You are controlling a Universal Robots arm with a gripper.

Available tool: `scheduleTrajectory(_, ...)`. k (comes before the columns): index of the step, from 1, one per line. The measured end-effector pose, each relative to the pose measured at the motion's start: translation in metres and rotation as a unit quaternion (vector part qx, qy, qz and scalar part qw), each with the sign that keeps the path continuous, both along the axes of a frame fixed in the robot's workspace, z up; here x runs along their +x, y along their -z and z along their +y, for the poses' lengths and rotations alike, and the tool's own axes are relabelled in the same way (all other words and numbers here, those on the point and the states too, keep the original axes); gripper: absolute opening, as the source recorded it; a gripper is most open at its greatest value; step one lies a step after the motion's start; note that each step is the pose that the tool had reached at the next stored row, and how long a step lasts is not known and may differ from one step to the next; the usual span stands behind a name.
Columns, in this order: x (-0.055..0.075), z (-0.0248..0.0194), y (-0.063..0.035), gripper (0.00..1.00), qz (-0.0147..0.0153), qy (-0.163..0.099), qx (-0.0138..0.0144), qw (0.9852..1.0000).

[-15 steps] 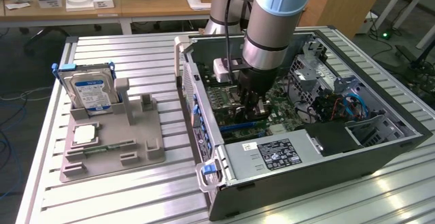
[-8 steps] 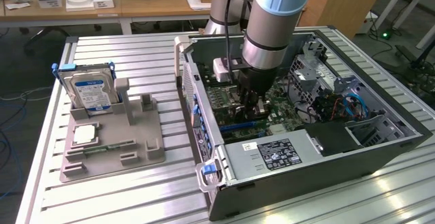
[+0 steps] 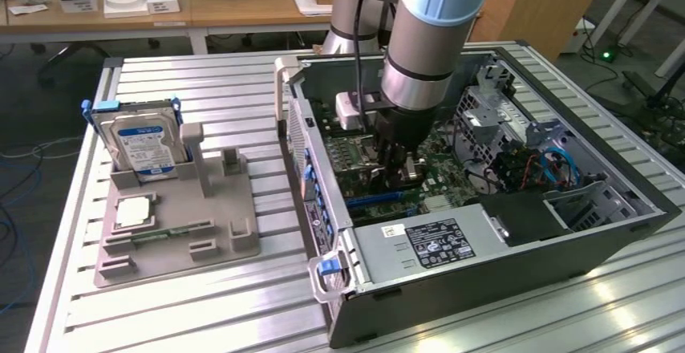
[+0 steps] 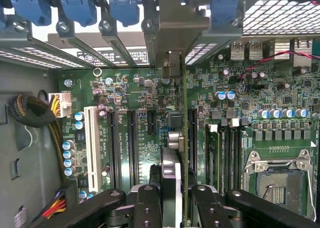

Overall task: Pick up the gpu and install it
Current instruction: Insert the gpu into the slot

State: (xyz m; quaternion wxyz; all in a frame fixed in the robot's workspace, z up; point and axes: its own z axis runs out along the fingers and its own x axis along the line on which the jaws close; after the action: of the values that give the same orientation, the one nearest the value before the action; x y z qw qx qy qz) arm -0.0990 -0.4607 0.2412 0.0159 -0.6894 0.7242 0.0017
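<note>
My gripper is shut on the gpu, a thin green card seen edge-on between the black fingers. The card stands upright over the green motherboard, running beside a long black slot. Its silver end bracket sits against the case's rear slot openings, under the blue latches. I cannot tell whether the card's edge sits in the slot. In the exterior view the gripper reaches down inside the open computer case, close to the board.
A hard drive with a blue label stands in a grey holder at the exterior view's left. The power supply fills the case's near corner. Drive cages and blue cables lie to the right. A white slot and CPU socket flank the card.
</note>
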Motion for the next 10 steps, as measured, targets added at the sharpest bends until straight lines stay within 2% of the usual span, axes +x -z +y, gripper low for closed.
scheduleTrajectory(10,0.0000,0.0000,0.0027,0.28,0.0000,0.000,0.0000,1.0000)
